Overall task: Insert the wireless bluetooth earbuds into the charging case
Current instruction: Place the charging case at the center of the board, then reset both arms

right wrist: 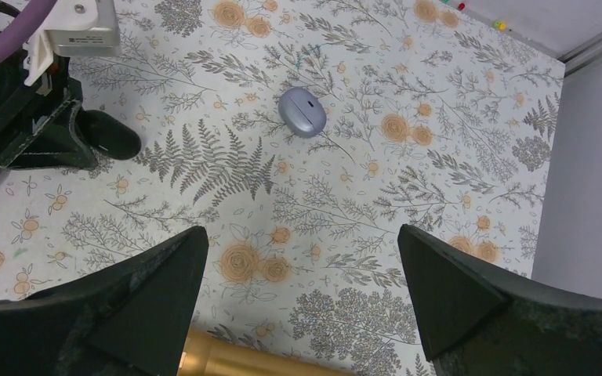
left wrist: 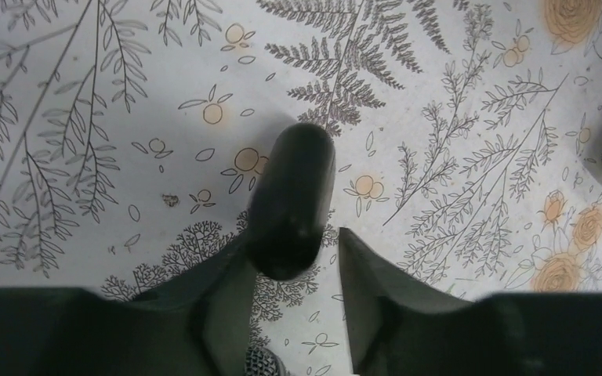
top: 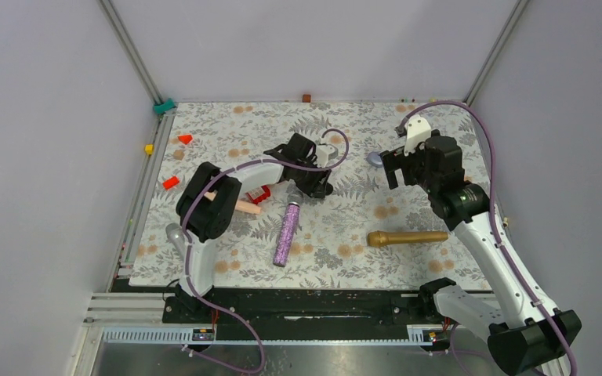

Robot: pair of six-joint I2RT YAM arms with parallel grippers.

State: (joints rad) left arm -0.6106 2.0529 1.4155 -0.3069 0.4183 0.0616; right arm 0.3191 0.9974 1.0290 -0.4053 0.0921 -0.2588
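Just beyond the gold microphone, the right gripper hangs with its jaws wide apart, holding nothing. Farther off and left of the microphone, the left gripper stands slightly parted around the black oval capsule, with one finger touching it. Beyond the microphone lies a grey oval case.

I see the charging case as a glossy black oval capsule lying flat on the floral desk, closed as far as I can tell. Its near end sits between the fingers of the left claw, against one finger and clear of the other.
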